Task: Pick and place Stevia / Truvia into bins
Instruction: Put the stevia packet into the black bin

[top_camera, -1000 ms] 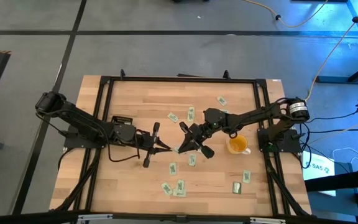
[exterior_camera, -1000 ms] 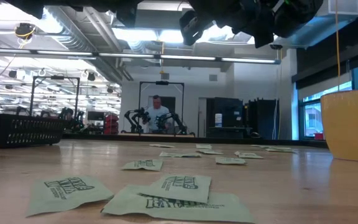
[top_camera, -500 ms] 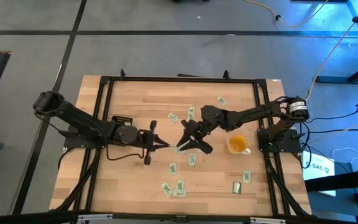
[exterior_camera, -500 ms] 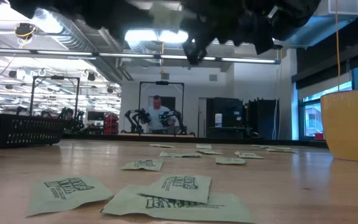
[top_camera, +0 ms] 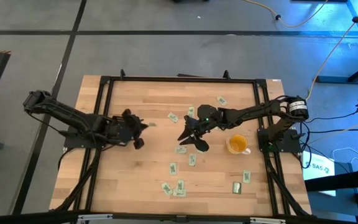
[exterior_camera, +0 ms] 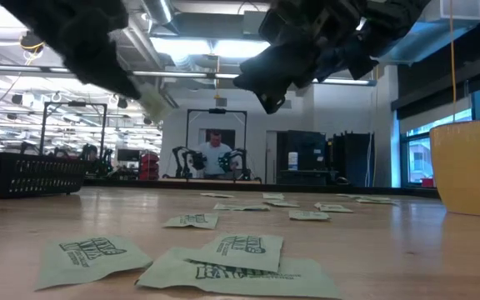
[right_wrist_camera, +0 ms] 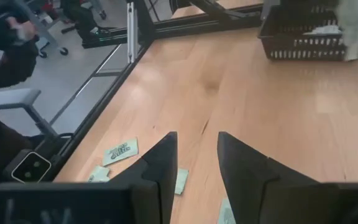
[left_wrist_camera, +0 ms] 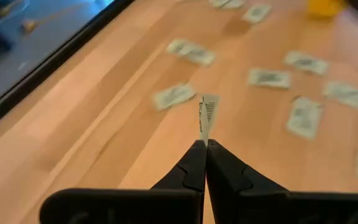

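Green-printed sachet [left_wrist_camera: 207, 116] sits pinched upright in the closed left hand [left_wrist_camera: 204, 145] above the desk [top_camera: 142, 180]. Right hand [right_wrist_camera: 195, 144] hangs open and empty over mid-table.

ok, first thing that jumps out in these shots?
The left end effector, shut on a single sachet, carries it above the table's left half near the black bin. The right end effector hangs open over mid-table, loose sachets scattered beneath it and a yellow mug beside it.
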### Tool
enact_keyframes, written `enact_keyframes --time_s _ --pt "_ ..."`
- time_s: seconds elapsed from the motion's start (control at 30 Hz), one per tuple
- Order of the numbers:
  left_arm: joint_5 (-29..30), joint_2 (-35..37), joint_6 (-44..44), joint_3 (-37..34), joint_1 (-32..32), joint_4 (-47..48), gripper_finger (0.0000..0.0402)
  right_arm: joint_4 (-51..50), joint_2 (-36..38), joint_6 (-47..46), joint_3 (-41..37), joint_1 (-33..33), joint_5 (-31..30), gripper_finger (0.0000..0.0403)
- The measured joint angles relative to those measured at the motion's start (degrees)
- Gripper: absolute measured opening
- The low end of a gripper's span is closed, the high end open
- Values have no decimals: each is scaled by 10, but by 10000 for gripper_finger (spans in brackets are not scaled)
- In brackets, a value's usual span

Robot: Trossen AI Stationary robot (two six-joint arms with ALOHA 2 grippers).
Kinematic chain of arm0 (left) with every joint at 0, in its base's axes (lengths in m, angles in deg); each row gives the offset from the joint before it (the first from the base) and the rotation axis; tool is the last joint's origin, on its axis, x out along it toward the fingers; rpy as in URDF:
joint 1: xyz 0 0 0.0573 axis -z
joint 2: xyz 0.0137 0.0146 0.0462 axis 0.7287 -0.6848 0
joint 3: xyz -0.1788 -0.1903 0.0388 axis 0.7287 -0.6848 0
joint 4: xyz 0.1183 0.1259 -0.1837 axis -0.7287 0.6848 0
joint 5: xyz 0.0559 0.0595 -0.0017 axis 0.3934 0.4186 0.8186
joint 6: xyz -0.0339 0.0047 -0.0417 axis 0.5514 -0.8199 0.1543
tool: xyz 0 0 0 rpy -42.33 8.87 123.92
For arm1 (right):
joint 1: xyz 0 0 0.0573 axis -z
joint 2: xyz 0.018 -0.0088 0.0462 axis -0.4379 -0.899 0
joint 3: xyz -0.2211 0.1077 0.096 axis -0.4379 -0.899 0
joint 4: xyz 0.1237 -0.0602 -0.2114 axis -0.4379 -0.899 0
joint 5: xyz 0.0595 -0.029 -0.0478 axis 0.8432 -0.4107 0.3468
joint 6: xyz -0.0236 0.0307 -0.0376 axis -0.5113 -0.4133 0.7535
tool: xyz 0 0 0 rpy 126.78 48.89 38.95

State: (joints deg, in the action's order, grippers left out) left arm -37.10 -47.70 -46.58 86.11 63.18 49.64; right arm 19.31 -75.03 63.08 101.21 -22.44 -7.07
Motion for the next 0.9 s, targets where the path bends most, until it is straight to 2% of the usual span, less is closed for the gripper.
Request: enact_keyframes --time_s 0.13,0.4,0.53,0.67,0.9 --pt "1 5 78 10 0 103 3 -1 0 4 0 0 0 118" --pt "2 -30 234 109 -3 362 3 -1 0 32 0 0 0 118" --pt "-36 -59 301 132 -17 477 3 0 0 32 0 0 0 118" --pt "-95 -93 344 133 -33 533 3 0 0 31 0 0 0 118" --pt "-130 -168 350 133 -50 540 3 0 0 33 0 0 0 118"
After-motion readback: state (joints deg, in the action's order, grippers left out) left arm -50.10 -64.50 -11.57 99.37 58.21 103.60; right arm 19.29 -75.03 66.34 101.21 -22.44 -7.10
